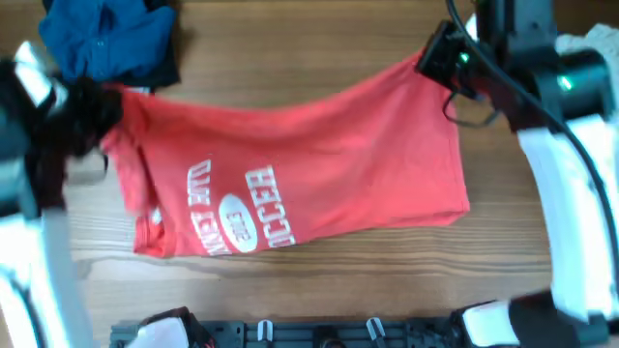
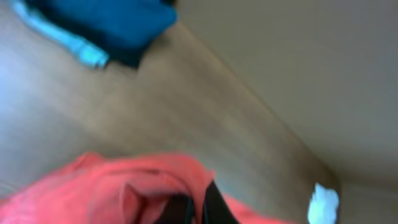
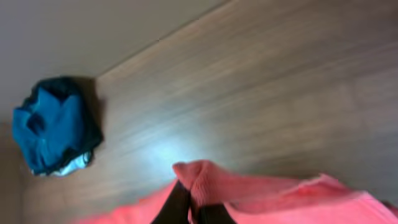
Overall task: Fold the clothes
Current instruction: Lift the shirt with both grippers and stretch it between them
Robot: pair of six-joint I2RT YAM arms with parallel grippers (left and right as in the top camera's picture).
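Stretching left to right across the table (image 1: pixel 319 280), the shirt (image 1: pixel 319 164) is held by its far edge between both grippers, while its near edge and lettering lie toward the robot. The left gripper (image 1: pixel 95 118) is closed on the far-left corner and the right gripper (image 1: pixel 437 60) pinches the far-right one. Each wrist view shows red cloth clamped between the fingers. Neither arm is nearer, so the fold likely needs both to carry the far edge toward the near hem together.

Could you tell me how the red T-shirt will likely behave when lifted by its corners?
Probably floppy: the far edge of the red T-shirt dips between the left gripper and the right gripper. Likely light, as small pinches seem to hold it. It bunches at each pinch, so folds may shift.
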